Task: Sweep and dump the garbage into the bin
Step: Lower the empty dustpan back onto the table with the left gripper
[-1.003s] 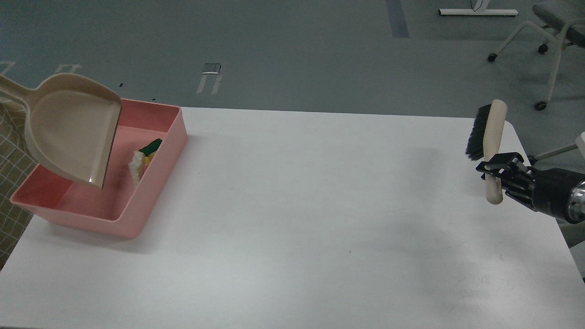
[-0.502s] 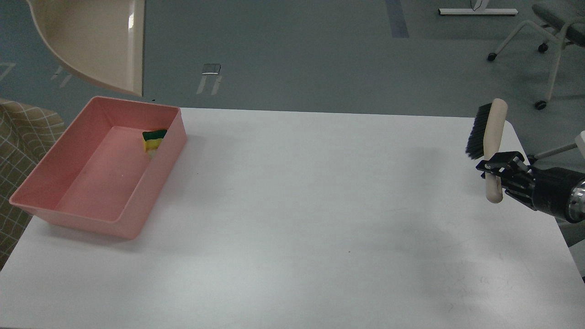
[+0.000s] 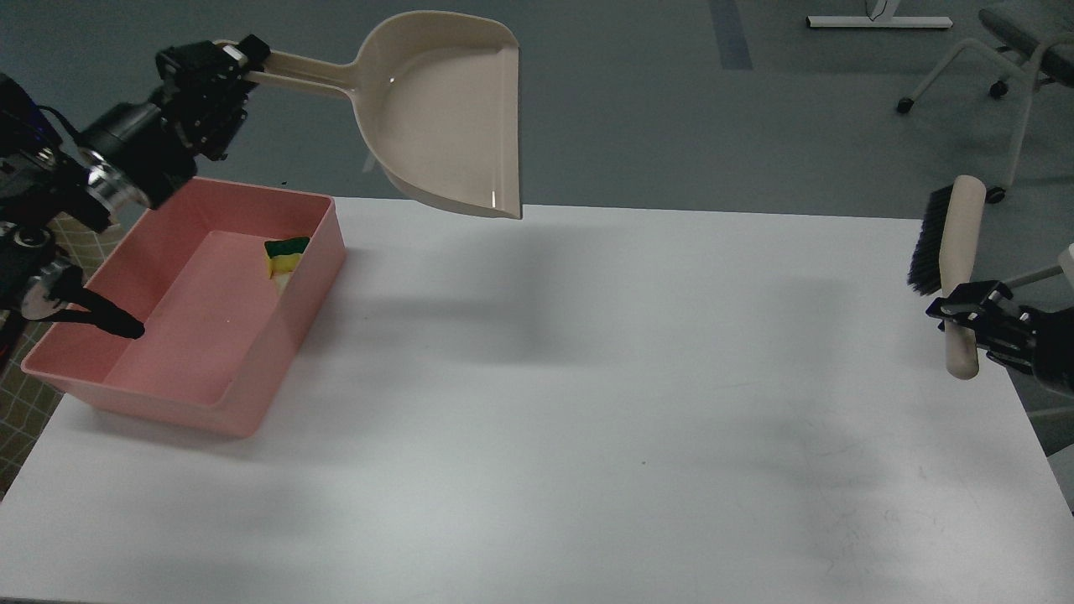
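Note:
The pink bin (image 3: 252, 403) stands on the left of the white table. The yellow sponge chunk with dark green backing (image 3: 284, 255) lies inside it against the right wall, with a pale slice (image 3: 283, 283) just below it. My left gripper (image 3: 228, 63) is shut on the handle of the beige dustpan (image 3: 445, 109), which hangs empty in the air right of the bin, above the table's far edge. My right gripper (image 3: 965, 312) is shut on the handle of the beige brush (image 3: 952, 252), held upright at the table's right edge with black bristles facing left.
The white table (image 3: 587, 403) spreads between the bin and the brush. An office chair (image 3: 1007, 50) stands on the floor at the far right. A checked cloth (image 3: 25, 403) shows past the table's left edge.
My left arm has swung the dustpan from over the bin, to the right, to above the table's far edge. My right gripper with the brush has shifted right.

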Robot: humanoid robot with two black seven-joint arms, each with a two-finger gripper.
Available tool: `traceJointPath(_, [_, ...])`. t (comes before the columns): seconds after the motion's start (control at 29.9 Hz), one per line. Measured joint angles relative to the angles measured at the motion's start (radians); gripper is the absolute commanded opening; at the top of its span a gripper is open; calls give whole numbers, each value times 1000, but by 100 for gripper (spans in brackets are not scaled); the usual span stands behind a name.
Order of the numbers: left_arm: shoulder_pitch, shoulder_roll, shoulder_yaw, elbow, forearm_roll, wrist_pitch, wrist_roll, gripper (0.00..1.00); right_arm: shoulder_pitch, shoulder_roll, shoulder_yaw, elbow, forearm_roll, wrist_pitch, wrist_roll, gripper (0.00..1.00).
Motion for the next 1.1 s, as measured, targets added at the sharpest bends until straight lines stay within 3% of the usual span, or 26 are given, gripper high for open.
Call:
traceJointPath(0.37, [-34,-268,328,20,5,185,24,0,-39,-60,-95,44,-164,0,2,0])
traceJointPath(0.5, [-27,-345,415,24,5,217,38,0,-39,-63,-144,73,-190,0,2,0])
traceJointPath(0.8, [27,-333,435,31,2,231,40,1,-31,-79,-198,98,-203,0,2,0])
traceJointPath(0.87, [29,-321,435,31,-2,231,40,12,-33,-83,-201,98,-203,0,2,0])
traceJointPath(1.1, [30,-313,423,31,-9,231,58,22,-32,-85,-233,105,-203,0,2,0])
